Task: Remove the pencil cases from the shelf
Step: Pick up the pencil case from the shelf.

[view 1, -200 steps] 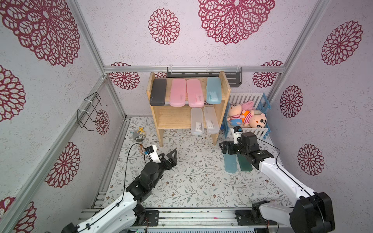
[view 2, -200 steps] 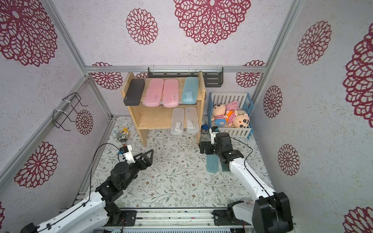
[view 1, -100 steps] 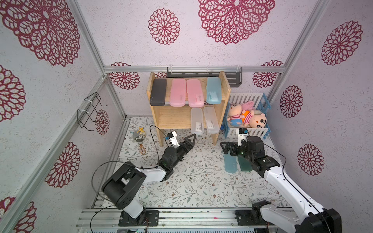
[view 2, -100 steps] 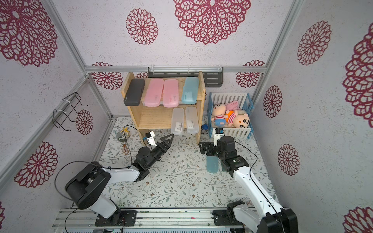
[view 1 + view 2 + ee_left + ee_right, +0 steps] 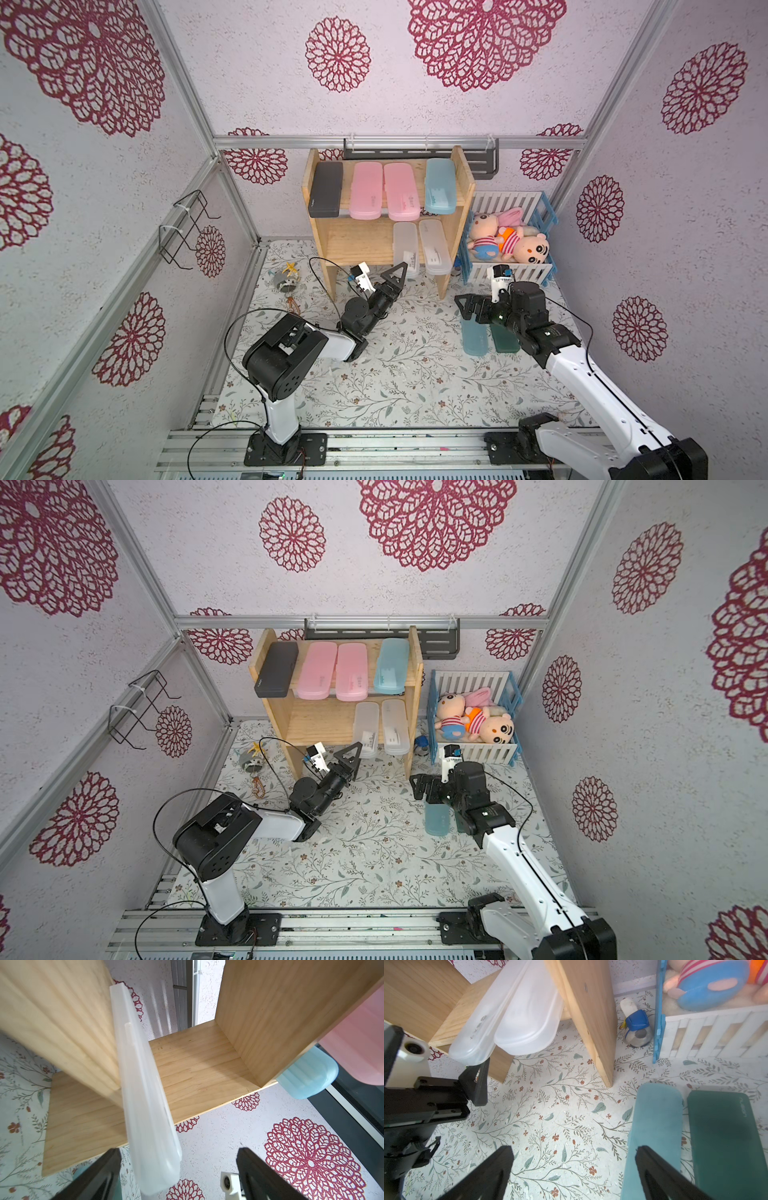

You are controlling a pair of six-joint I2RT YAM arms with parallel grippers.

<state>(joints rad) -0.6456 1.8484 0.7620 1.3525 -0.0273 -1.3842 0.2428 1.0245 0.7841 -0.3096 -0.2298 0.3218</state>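
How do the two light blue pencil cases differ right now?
Place: shelf case on the shelf's top tier; mat case on the floral mat beside the dark green case. Visibility: shelf case fully shown; mat case partly behind the right arm. Both long, rounded.

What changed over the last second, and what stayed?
The left gripper swung forward to the lower tier of the shelf; its open jaws straddle the overhanging end of a frosted clear case, not yet closed. The right gripper stayed open over the mat by the light blue case and dark green case. No case moved.
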